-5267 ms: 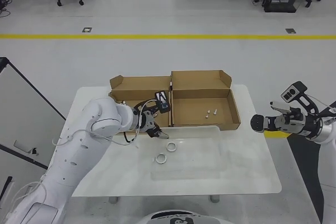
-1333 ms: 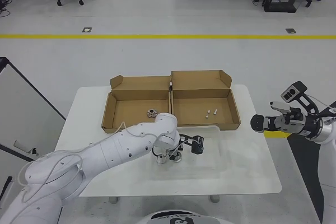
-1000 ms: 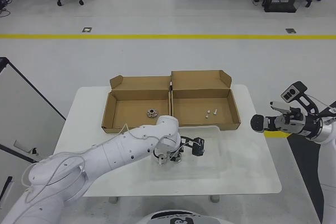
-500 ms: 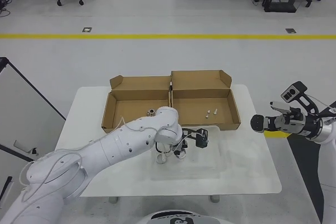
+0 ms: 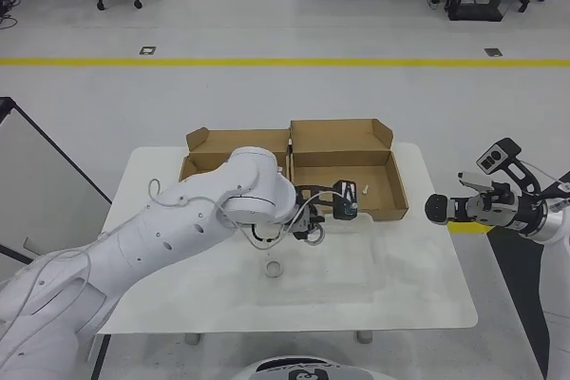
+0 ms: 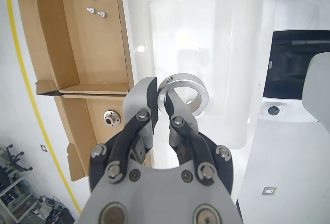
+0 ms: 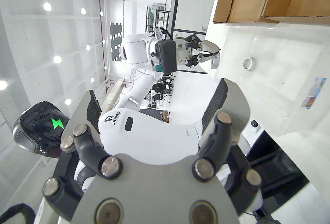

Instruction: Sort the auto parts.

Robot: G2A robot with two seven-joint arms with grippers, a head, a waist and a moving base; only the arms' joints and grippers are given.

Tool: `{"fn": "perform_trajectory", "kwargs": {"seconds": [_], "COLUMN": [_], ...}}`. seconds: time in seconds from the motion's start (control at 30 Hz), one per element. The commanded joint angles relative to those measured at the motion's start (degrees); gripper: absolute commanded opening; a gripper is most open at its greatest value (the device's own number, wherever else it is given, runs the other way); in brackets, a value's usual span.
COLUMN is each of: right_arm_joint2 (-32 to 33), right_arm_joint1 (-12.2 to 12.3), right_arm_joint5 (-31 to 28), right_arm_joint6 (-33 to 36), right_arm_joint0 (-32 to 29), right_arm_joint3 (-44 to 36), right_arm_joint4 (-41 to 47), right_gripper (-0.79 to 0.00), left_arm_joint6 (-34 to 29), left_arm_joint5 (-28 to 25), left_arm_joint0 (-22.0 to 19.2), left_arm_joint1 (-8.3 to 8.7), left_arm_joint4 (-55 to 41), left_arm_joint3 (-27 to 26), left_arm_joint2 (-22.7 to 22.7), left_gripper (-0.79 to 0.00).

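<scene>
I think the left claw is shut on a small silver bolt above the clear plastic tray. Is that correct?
Not quite. The left claw is shut on a silver metal ring, not a bolt, as the left wrist view shows. It is indeed above the clear plastic tray.

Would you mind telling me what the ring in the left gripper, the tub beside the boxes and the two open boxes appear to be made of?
The ring held by the left gripper: probably steel or aluminium, machined; bright silvery sheen with reflections. The tub: clear, glossy plastic; see-through walls with highlights. The boxes: plain brown cardboard, matt, with folded flaps.
</scene>
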Motion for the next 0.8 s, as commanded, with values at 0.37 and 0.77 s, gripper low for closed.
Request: {"fn": "perform_trajectory", "kwargs": {"seconds": [0.37,0.77], "right_arm_joint2": [0.0,0.0], "right_arm_joint1": [0.0,0.0], "right_arm_joint5": [0.0,0.0], "right_arm_joint6": [0.0,0.0], "right_arm_joint0": [0.0,0.0], "right_arm_joint3": [0.0,0.0], "right_arm_joint4": [0.0,0.0], "right_gripper": [0.000,0.000], "left_arm_joint6": [3.3,16.0], "left_arm_joint5": [1.4,-0.1], "left_arm_joint0": [0.7,10.5], "left_arm_joint1": [0.28,4.80], "left_arm_joint4": [-1.2,-17.2], "left_arm_joint3": [0.8,4.5], "left_arm_joint2": [-1.4,-18.9], "left_gripper": [-0.785,-0.785]}}
